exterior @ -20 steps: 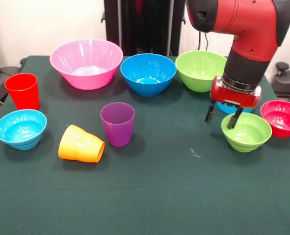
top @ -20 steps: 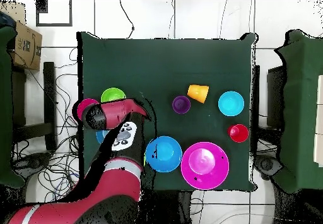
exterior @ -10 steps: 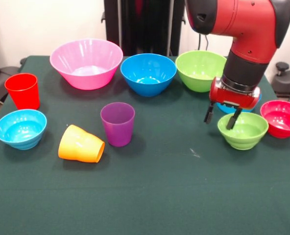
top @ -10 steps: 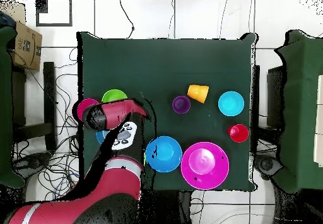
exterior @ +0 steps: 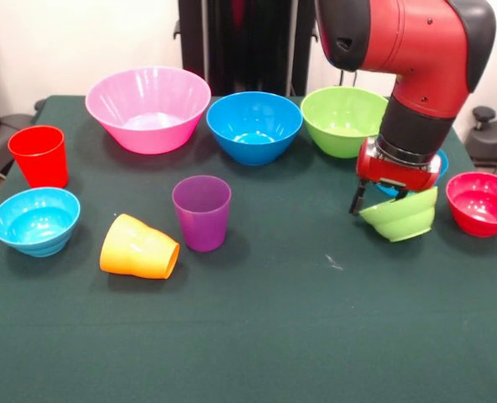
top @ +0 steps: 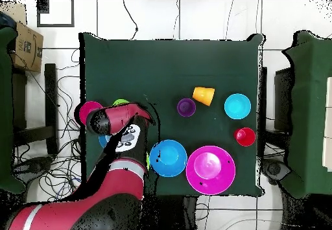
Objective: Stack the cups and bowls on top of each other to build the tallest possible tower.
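Gripping the rim of the small lime green bowl (exterior: 399, 218), the gripper (exterior: 381, 198) was clamped on it and held it tilted, its far edge raised. The small red bowl (exterior: 482, 203) sat just beside that green bowl, empty. Behind it, a small blue bowl (exterior: 439, 165) was mostly hidden by the arm (exterior: 416, 75). The mid-sized green bowl (exterior: 341, 120), blue bowl (exterior: 253, 126) and big pink bowl (exterior: 148, 107) stood empty, further along the row. Overhead, the arm covered nearly all of the held bowl, leaving a green sliver (top: 120, 102).
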Controlling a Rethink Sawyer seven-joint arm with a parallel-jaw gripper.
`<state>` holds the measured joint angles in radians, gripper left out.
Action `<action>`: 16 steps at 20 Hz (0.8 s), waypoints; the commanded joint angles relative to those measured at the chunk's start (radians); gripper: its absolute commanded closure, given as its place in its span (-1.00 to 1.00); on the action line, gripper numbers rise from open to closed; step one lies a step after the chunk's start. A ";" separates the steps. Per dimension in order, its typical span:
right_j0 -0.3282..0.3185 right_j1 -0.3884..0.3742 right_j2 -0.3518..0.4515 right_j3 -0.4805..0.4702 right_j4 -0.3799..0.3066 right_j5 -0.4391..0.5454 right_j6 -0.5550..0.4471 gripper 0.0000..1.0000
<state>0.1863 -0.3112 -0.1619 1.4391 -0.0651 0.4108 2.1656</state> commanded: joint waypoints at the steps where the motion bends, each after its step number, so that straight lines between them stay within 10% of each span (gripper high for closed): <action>1: -0.005 0.048 0.098 -0.054 -0.018 -0.019 0.038 1.00; 16: 0.004 0.050 0.080 -0.079 -0.020 0.022 0.030 1.00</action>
<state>0.1864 -0.3216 -0.1691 1.4328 -0.0653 0.4106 2.1656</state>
